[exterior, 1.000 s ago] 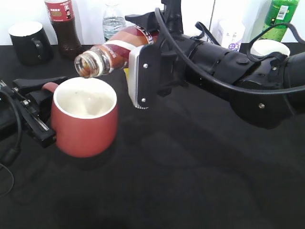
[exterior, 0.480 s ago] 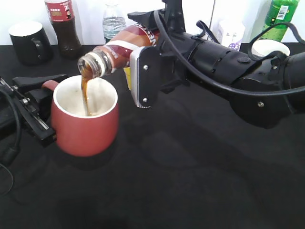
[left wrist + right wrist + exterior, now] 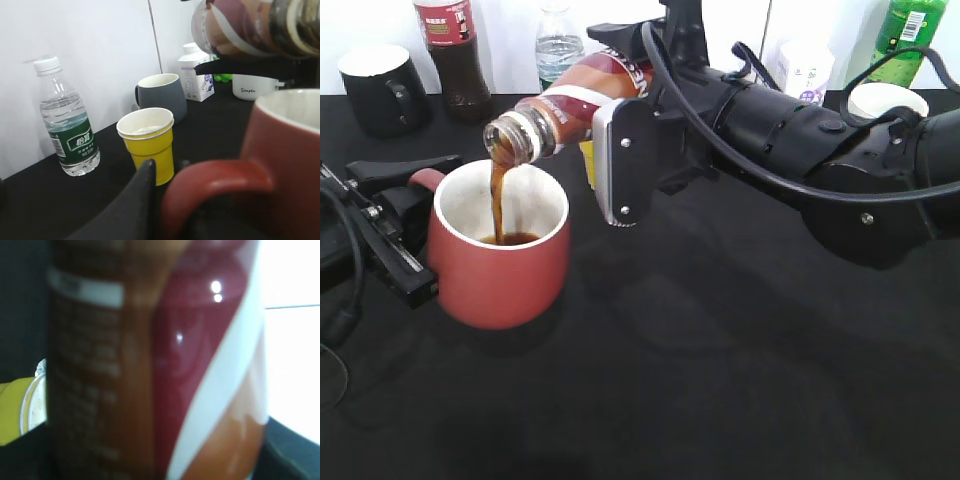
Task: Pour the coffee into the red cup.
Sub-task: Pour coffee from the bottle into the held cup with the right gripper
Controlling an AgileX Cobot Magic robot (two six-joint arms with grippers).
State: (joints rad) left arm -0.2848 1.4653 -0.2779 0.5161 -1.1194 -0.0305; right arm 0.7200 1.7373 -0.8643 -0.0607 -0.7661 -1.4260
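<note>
Left fingers (image 3: 405, 215): clenched on the loop handle of the red cup, one dark finger (image 3: 132, 200) lying just beside the handle in the left wrist view.
Red cup (image 3: 500, 248): held upright above the black bench (image 3: 720, 380), left of centre; a pool of dark liquid lies in its white inside.
Stream: a thin brown thread falls from the bottle mouth into the cup.
Coffee (image 3: 565, 105): tilted mouth-down and to the left, above the cup's rim, neck clear of the cup; its label fills the right wrist view (image 3: 165, 360).
Right fingers (image 3: 620, 150): grasping the coffee around its body, arm reaching in from the right.
Behind, left to right: black mug (image 3: 380, 88), dark bottle (image 3: 455, 55), water bottle (image 3: 67, 125), yellow cup (image 3: 149, 142), white carton (image 3: 804, 68), green bottle (image 3: 910, 35).
</note>
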